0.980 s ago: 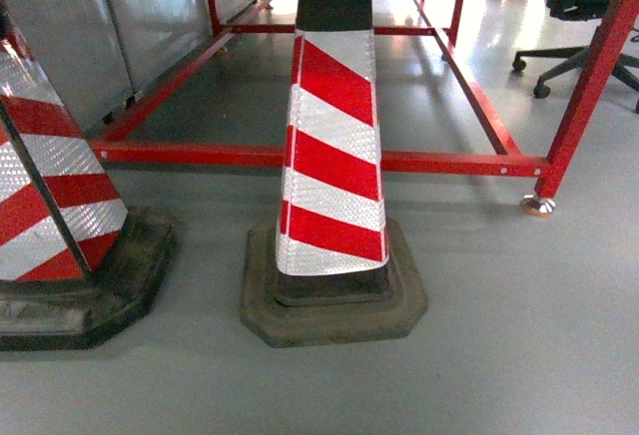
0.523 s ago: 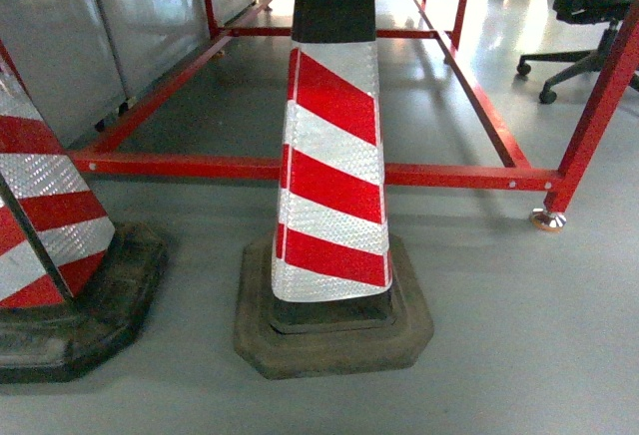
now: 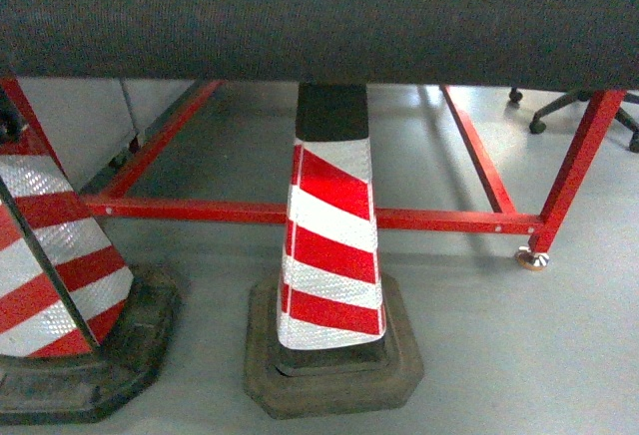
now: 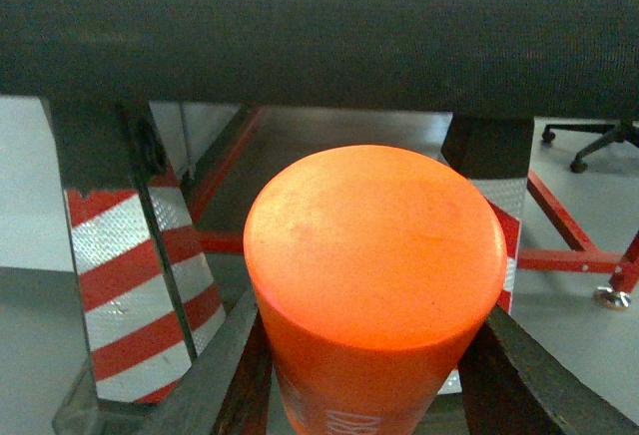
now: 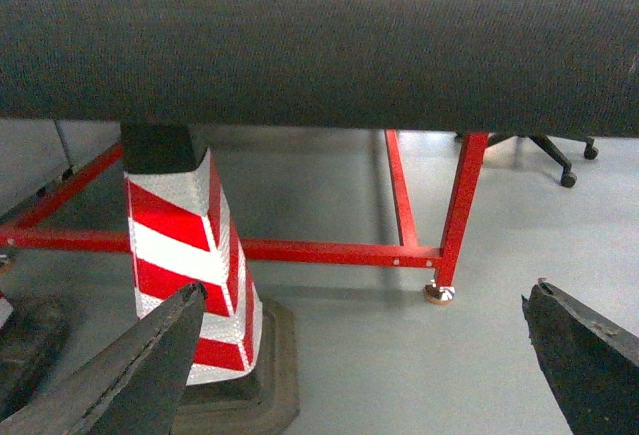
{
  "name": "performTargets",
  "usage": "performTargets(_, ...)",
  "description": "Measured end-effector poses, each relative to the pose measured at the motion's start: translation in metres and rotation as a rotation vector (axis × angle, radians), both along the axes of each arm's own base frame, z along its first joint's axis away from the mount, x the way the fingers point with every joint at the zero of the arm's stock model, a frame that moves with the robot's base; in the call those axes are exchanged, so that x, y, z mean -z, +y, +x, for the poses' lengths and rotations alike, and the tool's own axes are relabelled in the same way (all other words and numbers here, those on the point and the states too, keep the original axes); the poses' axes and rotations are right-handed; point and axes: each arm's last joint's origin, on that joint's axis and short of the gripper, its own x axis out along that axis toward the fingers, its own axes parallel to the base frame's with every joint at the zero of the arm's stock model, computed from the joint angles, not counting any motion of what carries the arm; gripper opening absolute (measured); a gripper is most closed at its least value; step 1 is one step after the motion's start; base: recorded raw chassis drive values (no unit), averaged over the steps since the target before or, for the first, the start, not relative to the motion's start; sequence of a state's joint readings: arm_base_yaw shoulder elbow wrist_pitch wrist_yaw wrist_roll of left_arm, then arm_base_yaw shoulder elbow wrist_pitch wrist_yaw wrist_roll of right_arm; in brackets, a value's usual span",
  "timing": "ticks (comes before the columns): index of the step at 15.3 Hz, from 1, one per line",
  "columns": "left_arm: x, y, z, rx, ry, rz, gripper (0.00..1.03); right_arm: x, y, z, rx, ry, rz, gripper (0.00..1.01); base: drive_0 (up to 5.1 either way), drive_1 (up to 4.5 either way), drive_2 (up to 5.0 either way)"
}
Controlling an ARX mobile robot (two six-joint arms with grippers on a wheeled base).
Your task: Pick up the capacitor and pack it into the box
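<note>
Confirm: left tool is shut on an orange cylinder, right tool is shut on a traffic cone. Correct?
Half right. The left tool does grip the orange cylinder. The right tool is open and empty in the right wrist view; the red-and-white traffic cone stands on the floor beyond it.

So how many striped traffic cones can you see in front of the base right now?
2. One cone stands centre, in front of the red frame; a second cone sits at the left edge, partly cut off. The dark band across the top may hide more.
</note>
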State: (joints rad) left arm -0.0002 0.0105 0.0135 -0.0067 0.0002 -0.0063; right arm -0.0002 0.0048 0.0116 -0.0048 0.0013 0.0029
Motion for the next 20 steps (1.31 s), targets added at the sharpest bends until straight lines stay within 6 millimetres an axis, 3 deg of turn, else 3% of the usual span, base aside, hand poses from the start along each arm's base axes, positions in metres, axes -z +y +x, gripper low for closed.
performTargets(20, -0.0001, 0.0001, 0.0, -0.003, 0.0, 0.006, 0.41, 0.0003, 0.0, 0.0, 0.0, 0.003, 0.0, 0.98, 0.0, 0.0, 0.0)
